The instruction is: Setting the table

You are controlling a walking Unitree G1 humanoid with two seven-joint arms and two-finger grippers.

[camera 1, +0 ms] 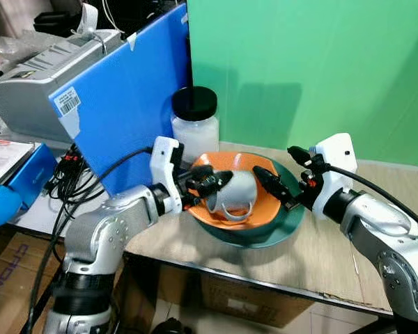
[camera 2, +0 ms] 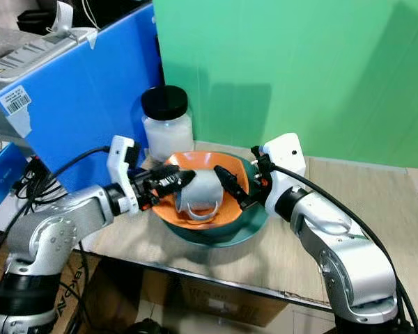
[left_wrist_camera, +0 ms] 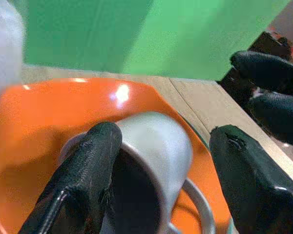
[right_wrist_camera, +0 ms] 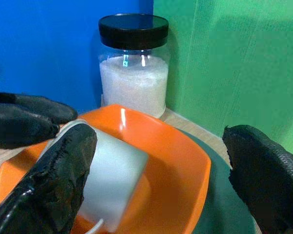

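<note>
- Near edge of the wooden worktop (camera 1: pixel 376 278) bare, with a brown box under it.
- Grey mug (camera 1: pixel 235 193) lying on its side in the orange bowl (camera 1: pixel 261 209), handle toward the near edge, open mouth facing the robot's left.
- Orange bowl sitting inside the dark green plate (camera 1: pixel 282 233), both on the worktop.
- Left tool (camera 1: pixel 210 182) reaching in from the left with fingers spread a little around the mug's rim: one black finger (left_wrist_camera: pixel 83 180) in front of the mouth of the mug, the other (left_wrist_camera: pixel 254 175) outside it. Not squeezed tight on the mug.
- Right tool (camera 1: pixel 277 186) coming in from the right, over the bowl's right edge, fingers spread wide. One finger (right_wrist_camera: pixel 58 175) close beside the mug, the other (right_wrist_camera: pixel 266 170) well off to the side above the green plate.
- Both tools near each other, tips pointing at the mug from each side.
- Behind the bowl, a clear jar (camera 1: pixel 194 125) with white powder and a black lid, standing up straight.
- Jar just beside a blue board (camera 1: pixel 125 104) on the left and a green wall (camera 1: pixel 313 69) at the back.
- Farther left, a grey machine (camera 1: pixel 35 90) and black cables (camera 1: pixel 66 177).
</note>
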